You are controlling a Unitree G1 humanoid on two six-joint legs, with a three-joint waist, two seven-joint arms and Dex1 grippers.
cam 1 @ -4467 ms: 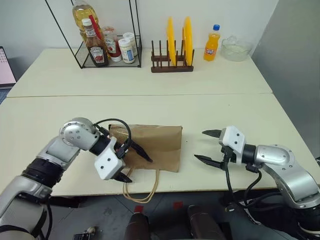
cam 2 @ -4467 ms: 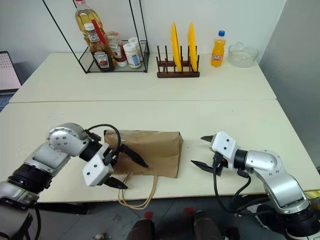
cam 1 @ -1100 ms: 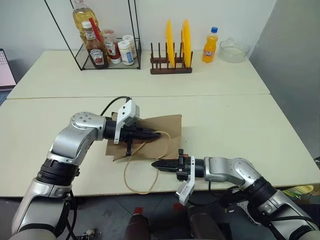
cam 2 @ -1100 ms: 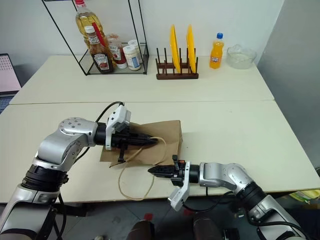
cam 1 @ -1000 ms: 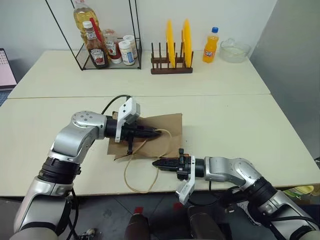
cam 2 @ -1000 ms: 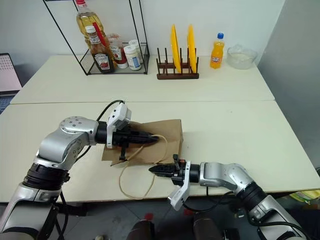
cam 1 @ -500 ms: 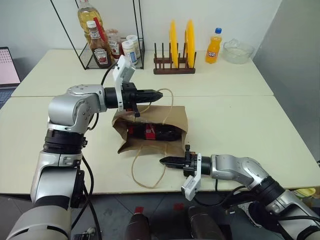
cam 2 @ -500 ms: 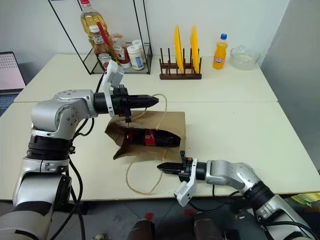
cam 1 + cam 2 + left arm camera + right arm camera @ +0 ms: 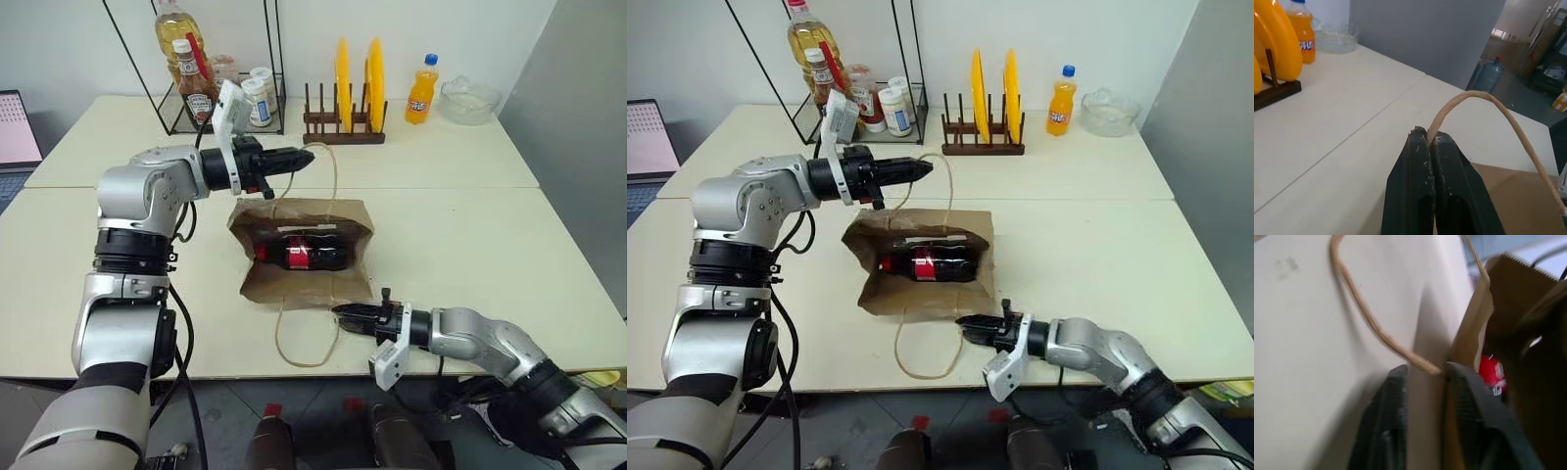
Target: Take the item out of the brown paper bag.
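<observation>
Left gripper [image 9: 306, 154] staying clamped on upper cord handle [image 9: 331, 174], lifting it higher, brown paper bag [image 9: 309, 253] gaping wider, bottle [image 9: 313, 257] showing inside, right gripper [image 9: 1422, 382] now parting beside lower handle [image 9: 304, 338].

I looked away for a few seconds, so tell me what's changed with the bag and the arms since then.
The left gripper closed on one cord handle and lifted it, opening the brown paper bag so the cola bottle shows inside. The right gripper swung to the bag's near edge, fingers parting. The bottle stayed inside; the back-table items are unmoved.
</observation>
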